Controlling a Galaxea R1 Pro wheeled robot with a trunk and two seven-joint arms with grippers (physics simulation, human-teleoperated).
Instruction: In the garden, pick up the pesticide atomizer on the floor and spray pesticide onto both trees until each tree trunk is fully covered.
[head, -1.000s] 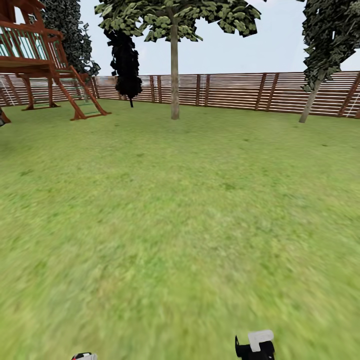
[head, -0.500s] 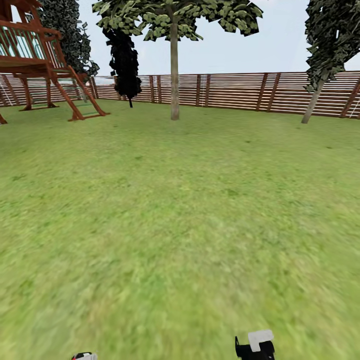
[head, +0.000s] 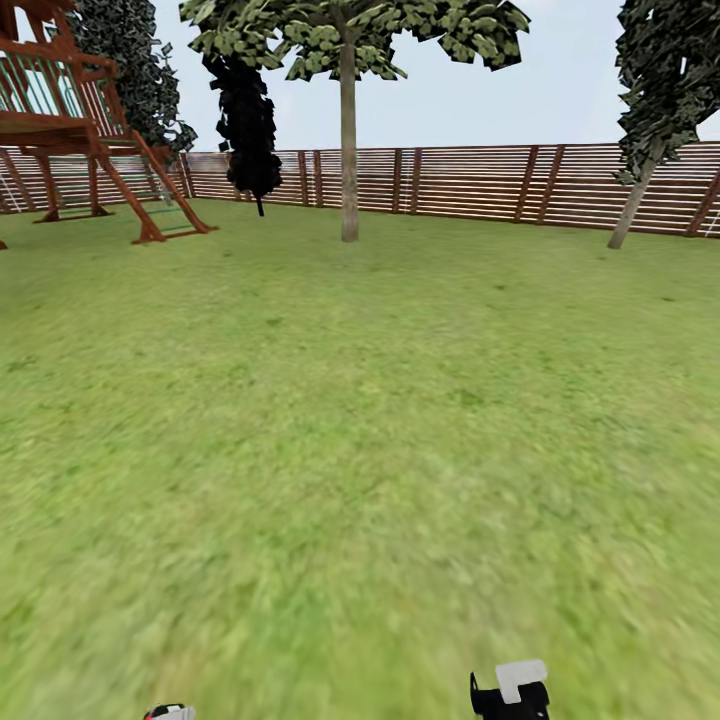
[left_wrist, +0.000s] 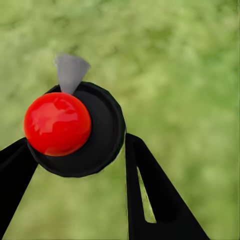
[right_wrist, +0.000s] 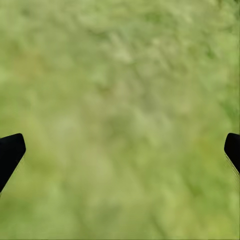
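No text, label, brand, number or sign can be read anywhere in these views.

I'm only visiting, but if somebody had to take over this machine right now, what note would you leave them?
Left gripper: shut on the pesticide atomizer, red cap and grey nozzle showing.
Right gripper: open, nothing between its fingers, grass lawn beneath.
Trees: one straight trunk far ahead by the fence; a leaning one at far right.
Done: atomizer picked up.
Left: drive to the trunks and spray both.
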